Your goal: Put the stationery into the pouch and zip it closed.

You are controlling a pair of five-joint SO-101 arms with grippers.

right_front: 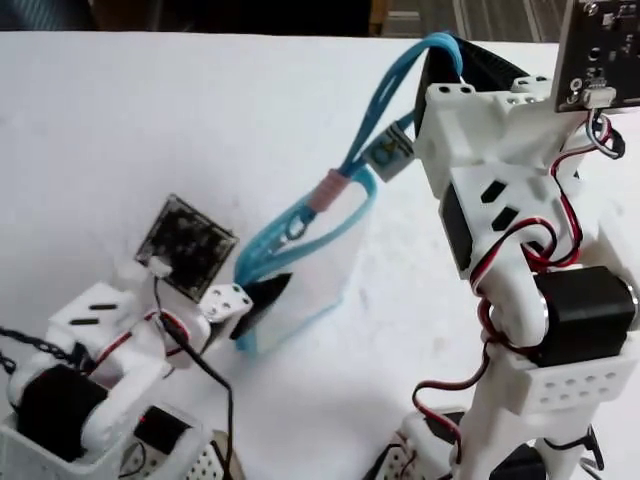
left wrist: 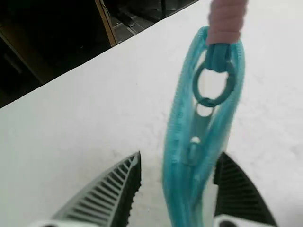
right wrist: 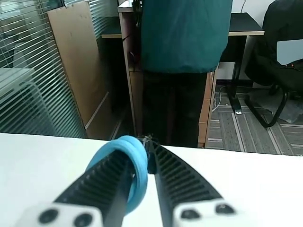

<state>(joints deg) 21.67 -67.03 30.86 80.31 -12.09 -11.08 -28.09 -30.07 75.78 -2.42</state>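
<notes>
Right gripper (right wrist: 149, 146) pinches the strap (right wrist: 137, 175) above the pouch (right_front: 315, 265); left gripper (left wrist: 180, 158) jaws spread around its lower end.

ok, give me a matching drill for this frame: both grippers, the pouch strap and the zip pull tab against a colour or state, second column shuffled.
1. left gripper
2. right gripper
3. strap
4. zip pull tab

a. teal
b. shut on a blue loop
c. blue, runs up from the pouch
d. open, one finger on either side of the pouch's zip edge

Pairs: 1-d, 2-b, 3-c, 4-a.
</notes>
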